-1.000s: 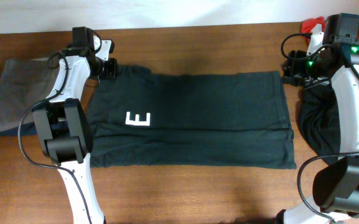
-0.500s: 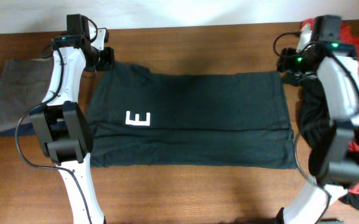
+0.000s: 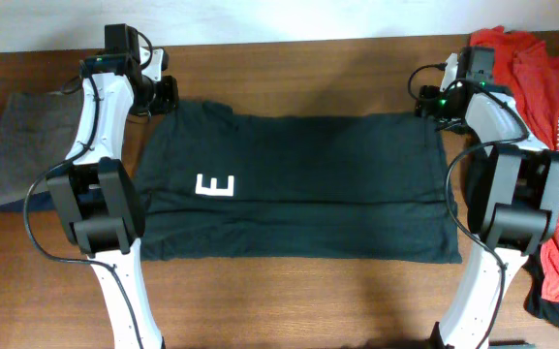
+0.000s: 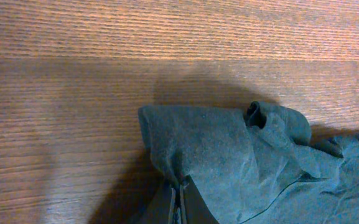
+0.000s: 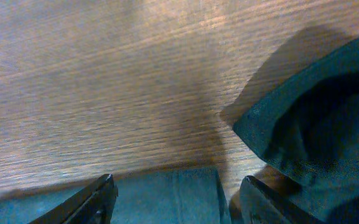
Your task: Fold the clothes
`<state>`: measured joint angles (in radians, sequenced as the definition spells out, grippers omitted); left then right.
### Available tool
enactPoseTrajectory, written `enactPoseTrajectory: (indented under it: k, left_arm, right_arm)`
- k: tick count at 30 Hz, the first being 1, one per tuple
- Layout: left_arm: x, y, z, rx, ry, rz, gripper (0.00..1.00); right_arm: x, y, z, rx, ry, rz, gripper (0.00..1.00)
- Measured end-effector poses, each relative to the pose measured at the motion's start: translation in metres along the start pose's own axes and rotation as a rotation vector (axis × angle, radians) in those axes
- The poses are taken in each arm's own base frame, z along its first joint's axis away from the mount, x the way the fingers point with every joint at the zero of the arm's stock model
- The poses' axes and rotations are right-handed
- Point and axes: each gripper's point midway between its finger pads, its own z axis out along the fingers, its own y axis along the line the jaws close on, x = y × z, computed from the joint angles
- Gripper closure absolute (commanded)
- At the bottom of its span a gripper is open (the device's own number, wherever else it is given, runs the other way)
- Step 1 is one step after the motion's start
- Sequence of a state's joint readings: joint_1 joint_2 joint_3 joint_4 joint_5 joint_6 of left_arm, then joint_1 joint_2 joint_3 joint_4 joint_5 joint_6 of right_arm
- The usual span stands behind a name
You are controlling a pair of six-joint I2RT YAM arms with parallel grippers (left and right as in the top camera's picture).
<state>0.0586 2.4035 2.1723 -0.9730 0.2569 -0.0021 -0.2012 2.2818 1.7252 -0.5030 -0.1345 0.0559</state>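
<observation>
Lowered the right claw (image 3: 422, 100) over the last second, from high up down onto a corner of the black T-shirt (image 3: 298, 184). Uncovered the red shirt (image 3: 550, 87), now lying outboard of that claw. Hardly shifted the left claw (image 3: 168, 94), parked at the opposite corner.

Right claw (image 5: 178, 185): fingers apart, nothing gripped. Shirt edge just below and between them, with a raised fold of dark cloth off to one side.

Left claw (image 4: 179, 200): fingers pressed together, pinching a bunched bit of shirt that rises just ahead of them.

Progress, as a judgement: early. Spread flat, print side up, white "E" (image 3: 214, 185) showing, stretched from one claw across to the other. One long crease across the side away from both claws; cannot tell whether it counts as a fold.

Left to do, probably: clamping the corner at the right claw, lifting that edge with both claws, laying it over, then folding again. Grey trousers (image 3: 22, 145) outboard of the left claw, no part of this.
</observation>
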Motion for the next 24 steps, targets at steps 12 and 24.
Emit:
enactPoseTrajectory:
  k: [12,24]
  left_arm:
    - [0.0,0.0,0.0,0.0,0.0,0.0,0.97]
    - [0.0,0.0,0.0,-0.001,0.0,-0.003,0.98]
  right_arm:
    - [0.005,-0.002,0.015,0.001,0.006,0.0,0.89]
    - [0.01,-0.002,0.013,-0.002,0.037,0.034,0.96]
